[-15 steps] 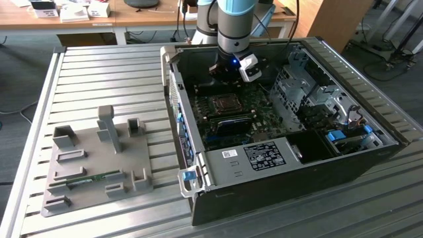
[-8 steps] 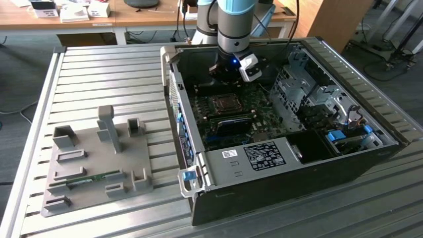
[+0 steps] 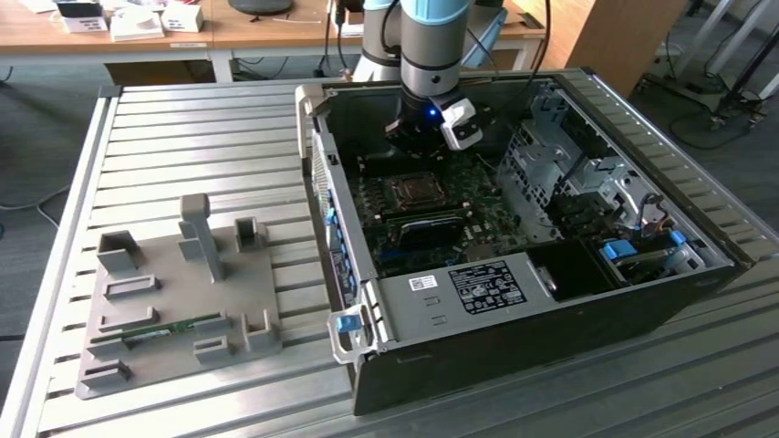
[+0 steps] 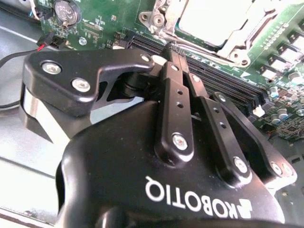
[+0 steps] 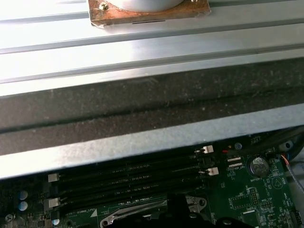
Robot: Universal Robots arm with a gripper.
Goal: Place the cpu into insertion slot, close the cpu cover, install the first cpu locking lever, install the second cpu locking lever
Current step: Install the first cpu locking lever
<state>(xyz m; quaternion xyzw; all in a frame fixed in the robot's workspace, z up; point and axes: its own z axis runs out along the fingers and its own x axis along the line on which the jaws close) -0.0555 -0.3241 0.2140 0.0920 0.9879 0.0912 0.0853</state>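
We saw the gripper (image 4: pixel 172 50) in the middle of the second wrist view, its two black fingers (image 4: pixel 176 102) pressed together with nothing between them. It held nothing. In the exterior view the gripper (image 3: pixel 420 146) hung near the top middle, inside the open black case (image 3: pixel 512 338), just above the socket (image 3: pixel 415 190).

In the second wrist view the cpu (image 4: pixel 213 19) sat at the top right, already lying flat in the socket. The cover (image 4: pixel 247 40) lay around it as a thin frame. We could not tell if the levers were locked.

To do this step well, we thought the closed tips should come down slowly and push only on metal, never on the chip or the green board (image 4: pixel 118 21).

The cpu looked pale, smooth and square. The cover was shiny, thin metal. The board was green and bumpy with tiny parts. The long black slots (image 5: pixel 128 178) ran in straight rows in the first wrist view's lower half.
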